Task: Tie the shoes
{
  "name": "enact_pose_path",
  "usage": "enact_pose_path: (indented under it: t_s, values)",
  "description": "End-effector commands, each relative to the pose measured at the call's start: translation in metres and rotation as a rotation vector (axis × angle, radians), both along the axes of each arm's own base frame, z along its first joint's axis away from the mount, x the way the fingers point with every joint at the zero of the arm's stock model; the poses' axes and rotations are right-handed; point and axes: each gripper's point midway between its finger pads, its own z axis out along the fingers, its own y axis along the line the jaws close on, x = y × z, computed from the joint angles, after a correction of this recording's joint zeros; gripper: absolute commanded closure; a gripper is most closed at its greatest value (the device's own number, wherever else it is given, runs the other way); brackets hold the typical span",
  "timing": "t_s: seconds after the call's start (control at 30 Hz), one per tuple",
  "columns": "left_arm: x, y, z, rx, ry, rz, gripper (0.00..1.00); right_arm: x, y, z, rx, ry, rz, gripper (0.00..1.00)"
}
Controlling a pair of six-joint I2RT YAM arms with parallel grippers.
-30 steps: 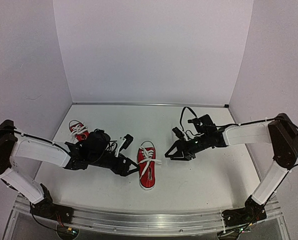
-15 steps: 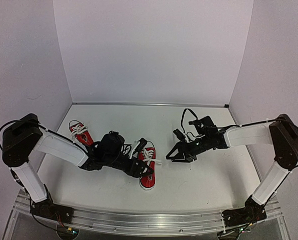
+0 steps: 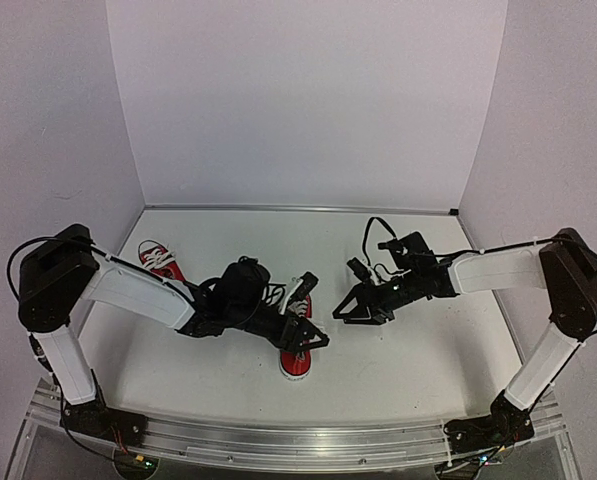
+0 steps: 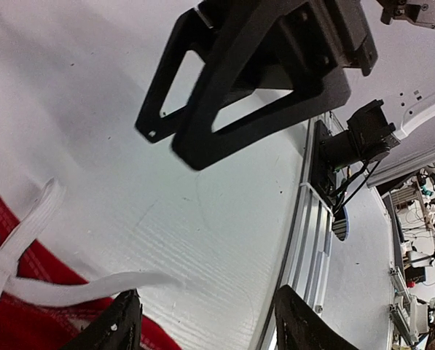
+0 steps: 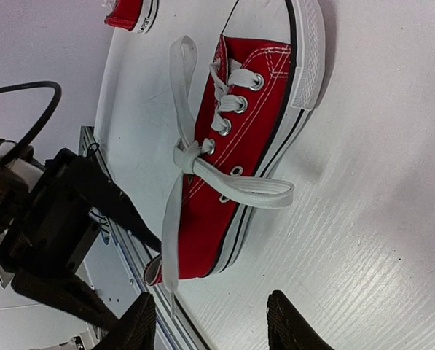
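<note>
A small red canvas sneaker with a white rubber sole and toe cap (image 3: pixel 296 362) stands upright on its sole near the middle of the white worktop (image 3: pixel 418 350), its heel towards the aluminium rail (image 3: pixel 278 440) at the near edge and its toe towards the back wall. Its flat white laces (image 5: pixel 177 109) are tied in a knot: one end trails past the toe side, another runs back along the heel side, and a slack loop hangs over the sole on the side facing the right arm. The left end effector (image 3: pixel 310 335) hovers over this sneaker, hiding most of it from above. Its wrist view shows the two fingers spread wide with nothing between them, a lace end lying on the worktop just beyond one fingertip beside a strip of red canvas. The right end effector (image 3: pixel 340 312) sits just beside the sneaker on its right, pointing at it, fingers also wide apart and holding nothing. The second red canvas sneaker (image 3: pixel 161 263) rests well apart at the left rear of the worktop, behind the left arm, its white laces visible on top.
</note>
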Motion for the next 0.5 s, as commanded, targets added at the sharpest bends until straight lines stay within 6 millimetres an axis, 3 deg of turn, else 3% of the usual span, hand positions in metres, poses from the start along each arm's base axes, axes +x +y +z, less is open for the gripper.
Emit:
enact_pose_path:
  t_s: [0.0, 0.13, 0.2, 0.4, 0.47]
  values:
    - [-0.002, -0.031, 0.036, -0.08, -0.072, -0.072, 0.39, 0.005, -0.001, 0.01, 0.012, -0.036, -0.009, 0.51]
    - [-0.004, -0.038, 0.042, -0.052, -0.117, -0.098, 0.38, 0.005, 0.0, 0.011, 0.013, -0.038, -0.01, 0.51]
    - [-0.005, -0.032, 0.046, -0.044, -0.146, -0.089, 0.37, 0.006, 0.0, 0.011, 0.011, -0.039, -0.011, 0.52]
    - [0.009, 0.02, 0.052, 0.052, -0.275, 0.001, 0.33, 0.009, -0.001, 0.004, -0.01, -0.05, -0.013, 0.53]
    - [0.023, 0.043, 0.054, 0.068, -0.297, 0.03, 0.33, 0.013, -0.001, 0.001, -0.025, -0.064, -0.012, 0.54]
